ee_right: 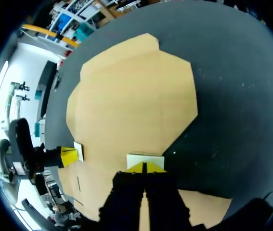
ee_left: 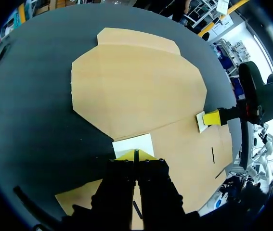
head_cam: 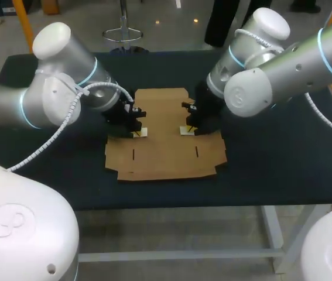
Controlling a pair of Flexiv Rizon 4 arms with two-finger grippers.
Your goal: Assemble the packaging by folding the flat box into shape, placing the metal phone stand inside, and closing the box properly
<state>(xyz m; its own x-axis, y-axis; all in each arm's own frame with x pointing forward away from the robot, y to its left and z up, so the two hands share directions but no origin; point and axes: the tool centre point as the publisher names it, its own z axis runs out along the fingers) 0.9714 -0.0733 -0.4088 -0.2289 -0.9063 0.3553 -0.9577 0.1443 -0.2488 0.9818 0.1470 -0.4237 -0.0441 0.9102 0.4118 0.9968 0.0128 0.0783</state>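
The left arm (head_cam: 54,99) comes in over the dark tabletop (head_cam: 271,158) and sets its jaws down at the left edge of the flat box (head_cam: 163,146). The left jaws are drawn narrow, and in the left wrist view their yellow tips (ee_left: 128,155) meet along a thin line with nothing between them. Just ahead of those tips, a small white patch (ee_left: 134,144) lies on the cardboard. Whether it is a label cannot be told, and no writing on it can be read.

The flat box (ee_left: 136,86) lies unfolded in the middle of the tabletop, a plain brown sheet with all its flaps down. Two short slits (head_cam: 134,154) are cut in the nearer half, one towards each side. No brand or print shows on the cardboard.

At the right edge of the flat box (ee_right: 136,110), opposite the left jaws, stand the right jaws, also drawn narrow. Their yellow tips (ee_right: 136,168) are pressed together and hold nothing. A second white patch (ee_right: 145,160) sits just ahead of them and is just as unreadable. The right arm (head_cam: 294,64) reaches in from the far right corner.
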